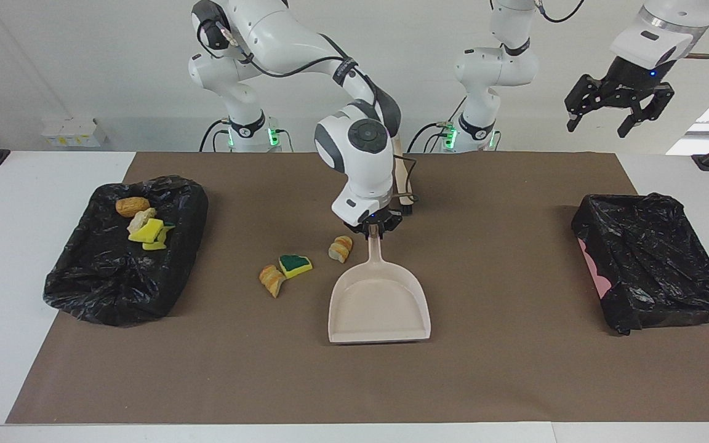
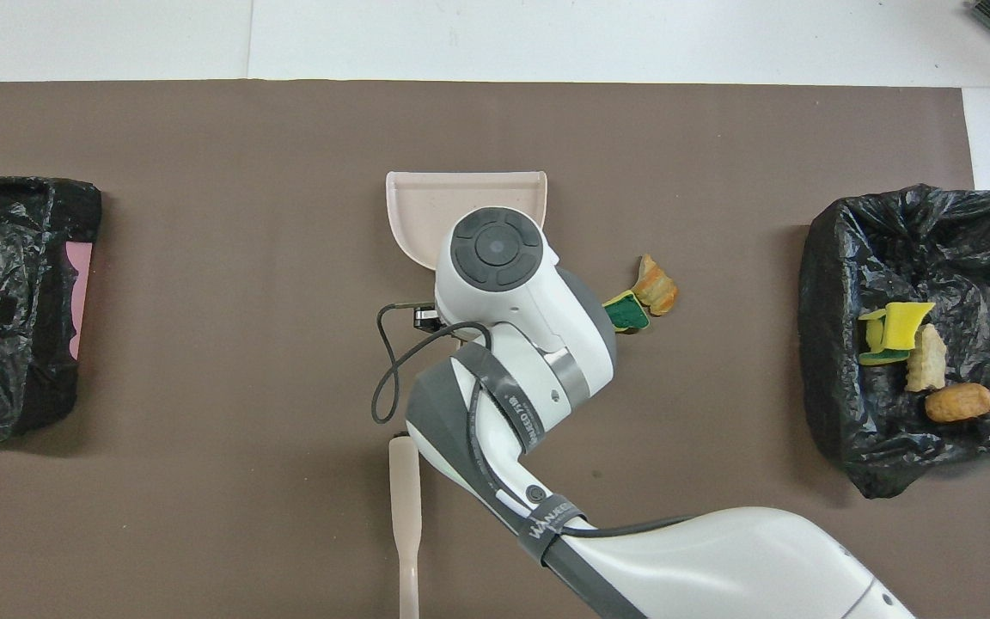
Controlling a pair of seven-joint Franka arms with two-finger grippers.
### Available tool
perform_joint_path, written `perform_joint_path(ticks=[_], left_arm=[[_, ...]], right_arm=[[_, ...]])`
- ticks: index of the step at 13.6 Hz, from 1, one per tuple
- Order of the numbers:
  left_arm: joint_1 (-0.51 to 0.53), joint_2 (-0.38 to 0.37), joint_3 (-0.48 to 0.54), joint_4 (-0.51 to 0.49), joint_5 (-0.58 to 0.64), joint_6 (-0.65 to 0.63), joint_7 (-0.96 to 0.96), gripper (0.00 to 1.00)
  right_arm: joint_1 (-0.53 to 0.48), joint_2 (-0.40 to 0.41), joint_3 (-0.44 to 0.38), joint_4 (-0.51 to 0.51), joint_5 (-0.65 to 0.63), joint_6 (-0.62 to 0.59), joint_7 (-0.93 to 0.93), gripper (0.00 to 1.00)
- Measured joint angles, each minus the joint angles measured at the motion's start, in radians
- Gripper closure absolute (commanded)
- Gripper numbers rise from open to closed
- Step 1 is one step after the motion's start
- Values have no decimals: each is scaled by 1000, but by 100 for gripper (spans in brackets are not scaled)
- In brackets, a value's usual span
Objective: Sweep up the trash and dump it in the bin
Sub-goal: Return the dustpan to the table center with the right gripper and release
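A: Trash (image 1: 295, 266) count? Three scraps are seen on the mat beside the dustpan (image 1: 379, 304), four in the bin (image 1: 122, 249).

B: Dustpan handle is clamped by right gripper (image 1: 375, 227); left gripper (image 1: 619, 114) is spread apart, raised over the table's end.

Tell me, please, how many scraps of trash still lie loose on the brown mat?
3: a bread chunk touching the green-faced sponge piece, and another bread chunk beside the dustpan handle. The arm may hide more.
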Motion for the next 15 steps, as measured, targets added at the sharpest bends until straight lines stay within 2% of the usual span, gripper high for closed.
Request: perform_joint_path(ticks=[1,2,3,7,10,12,15], left_arm=[[0,0,0,0,0,0,0,0],[0,0,0,0,0,0,0,0],[0,0,0,0,0,0,0,0],[0,0,0,0,0,-2,0,0],[0,0,0,0,0,-3,0,0],[0,0,0,0,0,-4,0,0],[0,0,0,0,0,-4,0,0]], right_arm=[[16,35,0,41,0,0,23,100],[27,70,0,82,0,1,38,48],[29,95,0,111,0,6,43,0],[26,108,-3,129,0,38,42,0],[34,68,2,109,0,-85,12,0],[65,11,7,62,3,-153,10,0],[168,-85,9,-77,6,-140,57,0]])
